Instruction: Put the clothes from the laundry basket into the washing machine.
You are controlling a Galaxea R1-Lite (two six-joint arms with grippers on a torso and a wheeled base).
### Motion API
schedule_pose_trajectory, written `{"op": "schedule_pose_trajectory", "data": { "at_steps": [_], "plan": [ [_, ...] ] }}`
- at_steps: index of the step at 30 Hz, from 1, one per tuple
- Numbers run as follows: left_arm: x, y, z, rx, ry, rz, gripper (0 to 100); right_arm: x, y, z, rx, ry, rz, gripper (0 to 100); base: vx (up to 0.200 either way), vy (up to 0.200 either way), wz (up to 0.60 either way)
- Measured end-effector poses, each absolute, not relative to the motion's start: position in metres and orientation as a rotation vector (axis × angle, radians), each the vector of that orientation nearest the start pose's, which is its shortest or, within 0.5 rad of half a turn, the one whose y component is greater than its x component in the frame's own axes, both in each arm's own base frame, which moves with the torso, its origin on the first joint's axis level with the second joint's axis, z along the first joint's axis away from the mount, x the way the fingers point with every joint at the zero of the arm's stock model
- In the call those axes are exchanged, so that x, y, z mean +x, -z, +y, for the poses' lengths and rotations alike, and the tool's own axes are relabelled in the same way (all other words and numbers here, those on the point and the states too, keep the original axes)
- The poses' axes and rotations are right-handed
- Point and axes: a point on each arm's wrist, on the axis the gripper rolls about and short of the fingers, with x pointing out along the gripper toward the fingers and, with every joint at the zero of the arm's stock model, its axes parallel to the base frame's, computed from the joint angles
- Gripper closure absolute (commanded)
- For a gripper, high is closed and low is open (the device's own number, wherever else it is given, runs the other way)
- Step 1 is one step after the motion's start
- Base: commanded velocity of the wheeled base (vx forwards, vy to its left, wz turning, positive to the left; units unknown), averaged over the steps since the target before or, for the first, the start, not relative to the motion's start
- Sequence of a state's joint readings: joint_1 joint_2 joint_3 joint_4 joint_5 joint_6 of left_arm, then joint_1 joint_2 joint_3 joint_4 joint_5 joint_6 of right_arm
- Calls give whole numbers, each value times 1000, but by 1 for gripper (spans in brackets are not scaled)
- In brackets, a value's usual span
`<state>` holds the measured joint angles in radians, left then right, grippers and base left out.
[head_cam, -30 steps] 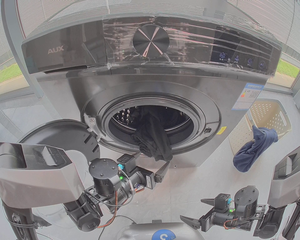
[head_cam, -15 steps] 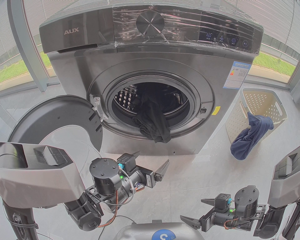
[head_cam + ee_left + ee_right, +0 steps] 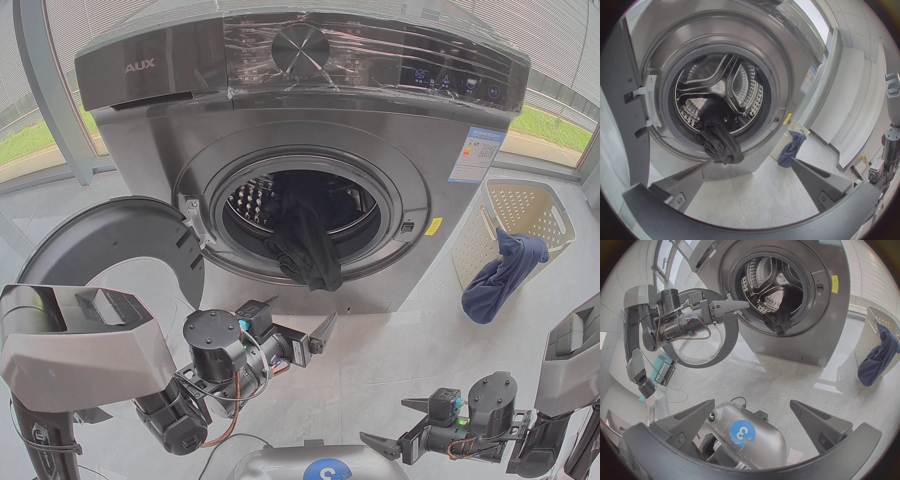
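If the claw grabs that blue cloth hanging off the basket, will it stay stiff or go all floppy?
Probably floppy: the blue cloth already droops in soft folds over the laundry basket rim. It will likely dangle long when lifted, like the black clothes sagging out of the washing machine. Being thin cloth, it is probably light.

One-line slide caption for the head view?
Black garment spills from open grey washing machine; navy garment hangs off cream perforated laundry basket; left hand, right hand open.

Arm shells (image 3: 81, 350): pale grey, angular.
Wrist joints (image 3: 212, 331): black cylinders, small screws.
Cables (image 3: 233, 400): orange loop, black leads.
Left hand (image 3: 303, 310): dark grey wedge fingers, ribbed pads.
Right hand (image 3: 382, 419): same build.
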<state>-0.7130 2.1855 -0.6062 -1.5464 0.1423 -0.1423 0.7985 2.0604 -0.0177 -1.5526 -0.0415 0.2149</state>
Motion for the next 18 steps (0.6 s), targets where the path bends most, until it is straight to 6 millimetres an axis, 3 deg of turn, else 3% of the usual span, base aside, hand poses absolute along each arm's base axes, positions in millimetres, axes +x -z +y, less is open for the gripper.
{"op": "schedule_pose_trajectory", "data": {
  "at_steps": [8, 18],
  "plan": [
    [282, -64, -225, -130, 546, 55, 0, 153, -26, 157, -5, -691, 534, 0, 200, 0, 0],
    [301, -48, -236, -126, 538, 54, 0, 152, -25, 158, -9, -693, 539, 0, 0, 0, 0]
  ]
}}
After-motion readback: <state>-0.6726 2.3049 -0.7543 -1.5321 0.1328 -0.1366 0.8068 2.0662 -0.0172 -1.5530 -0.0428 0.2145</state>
